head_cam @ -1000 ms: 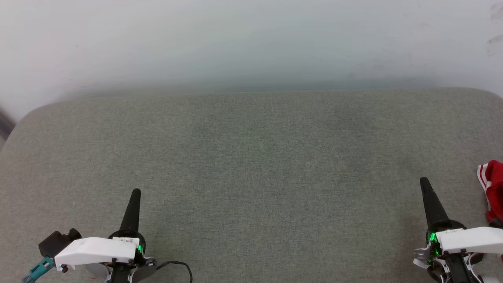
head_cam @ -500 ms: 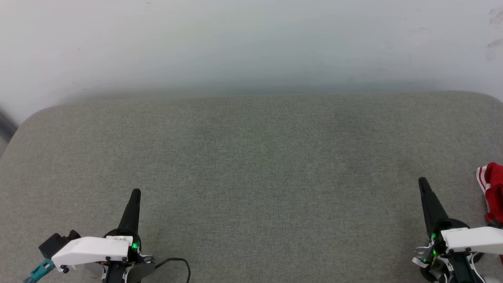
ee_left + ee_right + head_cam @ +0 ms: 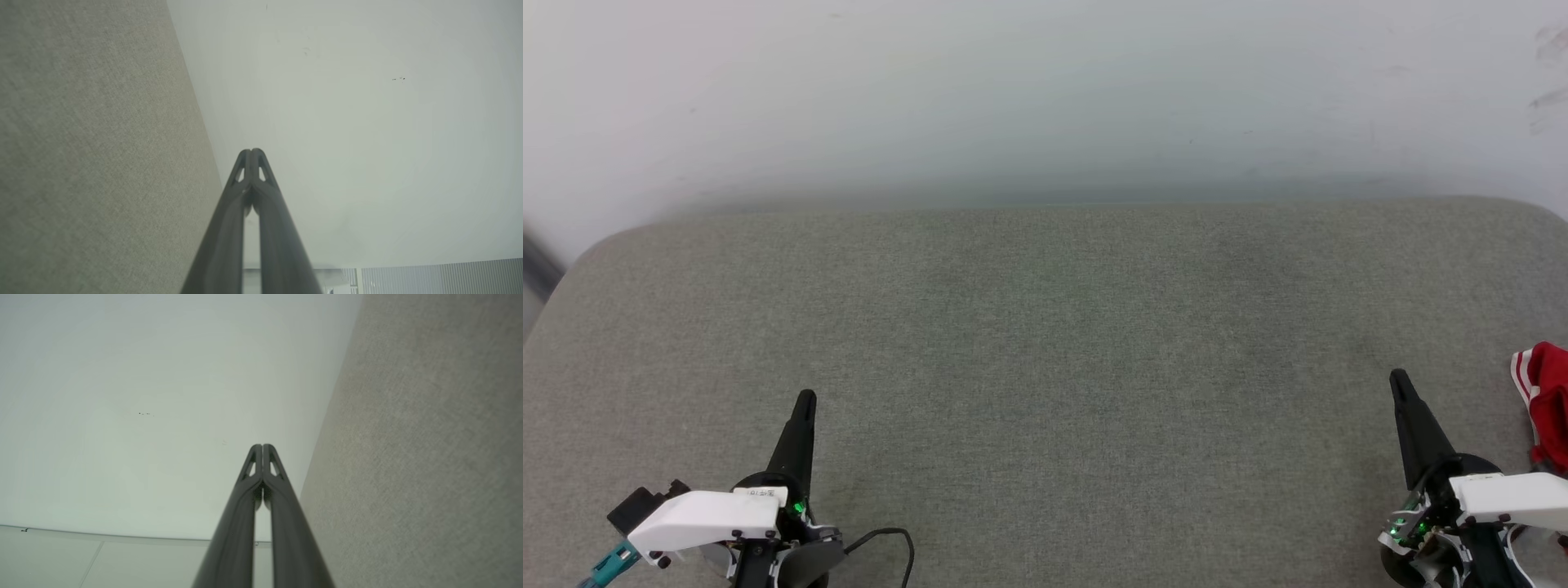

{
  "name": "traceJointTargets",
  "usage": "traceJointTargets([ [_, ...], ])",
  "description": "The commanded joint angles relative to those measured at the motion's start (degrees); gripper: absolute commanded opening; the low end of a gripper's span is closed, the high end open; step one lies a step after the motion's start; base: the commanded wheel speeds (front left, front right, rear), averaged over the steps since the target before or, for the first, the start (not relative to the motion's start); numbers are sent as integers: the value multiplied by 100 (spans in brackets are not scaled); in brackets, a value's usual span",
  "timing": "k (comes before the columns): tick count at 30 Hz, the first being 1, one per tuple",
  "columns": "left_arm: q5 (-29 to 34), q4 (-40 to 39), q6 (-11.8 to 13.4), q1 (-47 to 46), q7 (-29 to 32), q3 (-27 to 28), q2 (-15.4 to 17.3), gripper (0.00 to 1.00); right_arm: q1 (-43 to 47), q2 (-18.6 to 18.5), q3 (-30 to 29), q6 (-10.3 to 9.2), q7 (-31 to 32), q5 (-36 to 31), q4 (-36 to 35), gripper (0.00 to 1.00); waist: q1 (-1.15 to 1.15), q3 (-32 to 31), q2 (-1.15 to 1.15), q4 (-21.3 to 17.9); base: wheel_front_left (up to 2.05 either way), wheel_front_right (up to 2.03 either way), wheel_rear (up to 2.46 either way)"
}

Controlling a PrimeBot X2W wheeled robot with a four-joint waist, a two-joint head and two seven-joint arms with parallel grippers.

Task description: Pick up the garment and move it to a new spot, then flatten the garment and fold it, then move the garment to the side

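Note:
A small part of the red garment (image 3: 1550,400), with white striped trim, lies at the far right edge of the head view on the grey fabric surface (image 3: 1045,343); the rest is cut off by the frame. My right gripper (image 3: 1400,380) is shut, low at the right, a short way left of the garment and apart from it. My left gripper (image 3: 805,400) is shut at the lower left, over bare fabric. In each wrist view the two fingers meet at their tips, left (image 3: 250,152) and right (image 3: 262,447), with nothing between them.
The grey cushioned surface has rounded far corners and ends at a pale wall (image 3: 1045,98). A black cable (image 3: 890,539) loops beside my left wrist. The wrist views show the surface's edge against the wall.
The whole head view has shifted slightly, so the camera moved: the surface's far edge sits lower and about as much of the garment shows. Both grippers stay shut in place.

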Motion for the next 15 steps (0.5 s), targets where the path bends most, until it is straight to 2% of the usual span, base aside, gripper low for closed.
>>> traceJointTargets([
  [1,-88,16,-22,-93,37,20,-13,0,-118,18,-8,-1,26,105,13,0,0,-5,0,1,0,0,0],
  [15,-558,105,-23,-120,185,78,-30,0,-136,39,-44,-2,177,582,92,0,0,-75,0,13,0,0,0],
])
